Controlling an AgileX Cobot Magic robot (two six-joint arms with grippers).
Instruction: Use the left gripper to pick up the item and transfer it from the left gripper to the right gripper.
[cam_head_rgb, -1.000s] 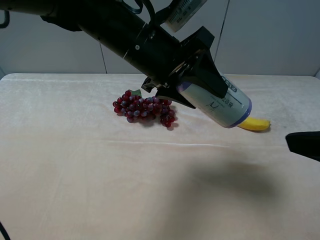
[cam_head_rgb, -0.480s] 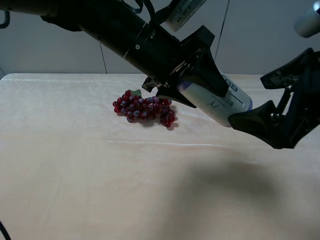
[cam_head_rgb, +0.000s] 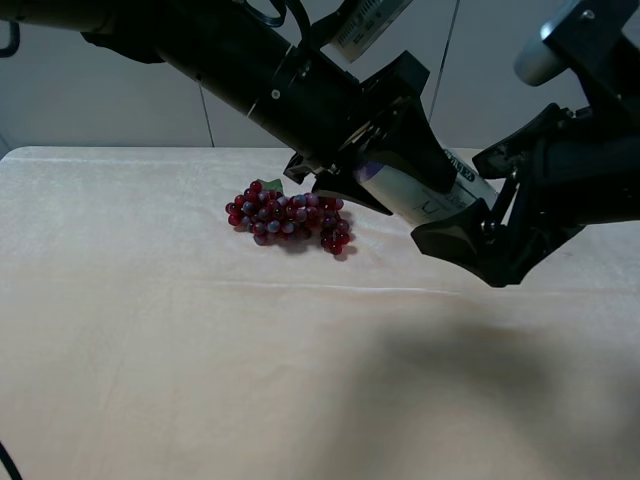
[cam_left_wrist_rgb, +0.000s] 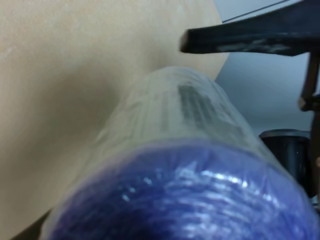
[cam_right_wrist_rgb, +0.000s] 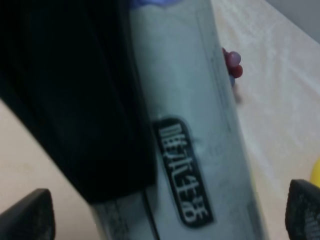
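The left claw (cam_head_rgb: 412, 192) is clenched on the item (cam_head_rgb: 428, 205), with its two black fingers pressed against opposite sides of the roll near the rear purple end. The roll is thus held in the air above the counter (cam_head_rgb: 150, 330), tilted down toward the right. The right claw (cam_head_rgb: 452, 198) is spread wide, with one finger set above and one below the free labelled stretch. No contact can be made out, and in the right wrist view both fingertips are seen well apart with the roll between them. Farther out, a grape bunch (cam_head_rgb: 288, 220) is seen lying on the counter to the left, and a yellow sliver, probably a banana (cam_right_wrist_rgb: 316, 175), at the right. The roll is judged light and stiff, since it is carried from one end without sagging. Its glossy wrap is judged slippery. Hold is best taken across the full width of the bare label, between the left fingers and the free end, so that the cylinder is not squeezed out sideways.
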